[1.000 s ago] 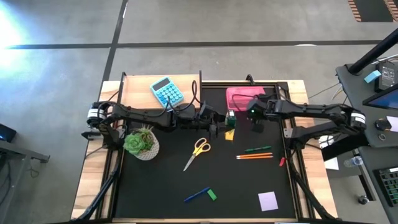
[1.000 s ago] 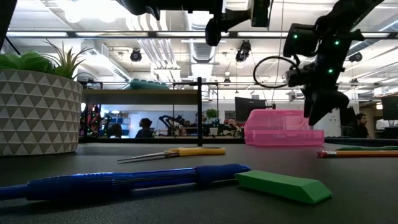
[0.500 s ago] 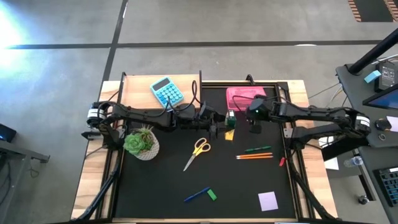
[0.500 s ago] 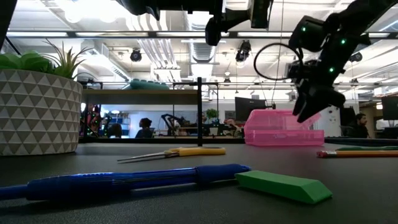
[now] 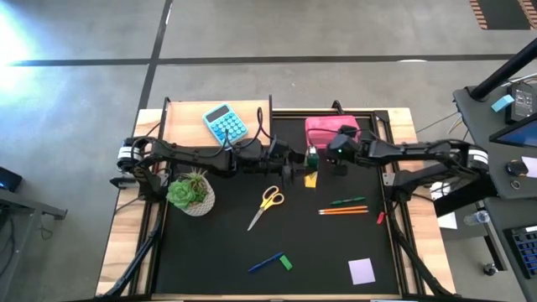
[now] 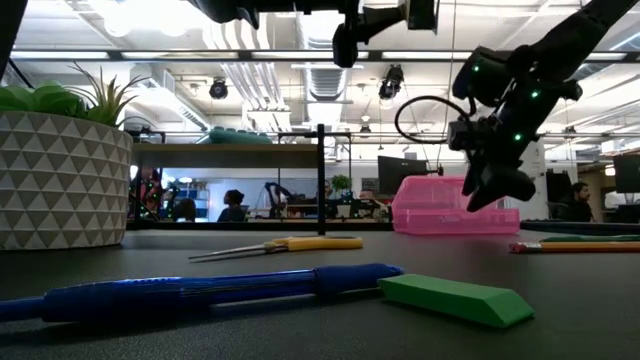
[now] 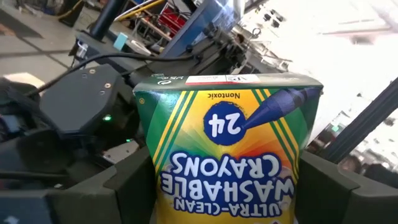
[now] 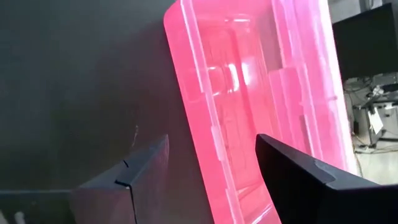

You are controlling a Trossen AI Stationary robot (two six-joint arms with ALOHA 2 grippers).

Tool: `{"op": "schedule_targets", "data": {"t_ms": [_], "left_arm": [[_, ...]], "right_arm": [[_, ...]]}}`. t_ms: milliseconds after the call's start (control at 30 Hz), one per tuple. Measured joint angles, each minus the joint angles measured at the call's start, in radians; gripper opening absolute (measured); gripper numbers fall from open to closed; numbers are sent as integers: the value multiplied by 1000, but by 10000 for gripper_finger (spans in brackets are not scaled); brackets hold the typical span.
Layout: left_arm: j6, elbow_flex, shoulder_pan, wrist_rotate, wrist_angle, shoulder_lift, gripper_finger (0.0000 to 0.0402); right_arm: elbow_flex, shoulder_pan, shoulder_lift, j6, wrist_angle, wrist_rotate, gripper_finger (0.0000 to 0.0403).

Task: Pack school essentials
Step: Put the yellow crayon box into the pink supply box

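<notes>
pink plastic case (image 8: pixel 249 93), dark mat (image 8: pixel 74 81), jaws apart over its edge

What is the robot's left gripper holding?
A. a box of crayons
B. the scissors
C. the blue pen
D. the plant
A: the left wrist view shows a crayon box clamped between the left gripper fingers, while the scissors, blue pen and plant sit on the table.
</notes>
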Motion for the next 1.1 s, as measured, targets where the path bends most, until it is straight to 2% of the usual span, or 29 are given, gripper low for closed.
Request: {"op": "schedule_targets", "data": {"t_ms": [167, 400, 633, 900, 1100], "left_arm": [[-12, -4, 0, 0, -4, 0, 274], [-12, -8, 0, 1, -32, 0, 274], [-12, -8, 0, 1, -151, 0, 274], [-12, -10, 0, -10, -223, 0, 274], [-12, -11, 0, -12, -231, 0, 274]], "right_arm": [[0, -2, 35, 13, 29, 10, 202], [26, -20, 47, 13, 28, 9, 122], [67, -24, 45, 38, -16, -6, 56], [140, -24, 45, 103, -133, -36, 20], [174, -24, 45, 79, -135, -36, 12]]}}
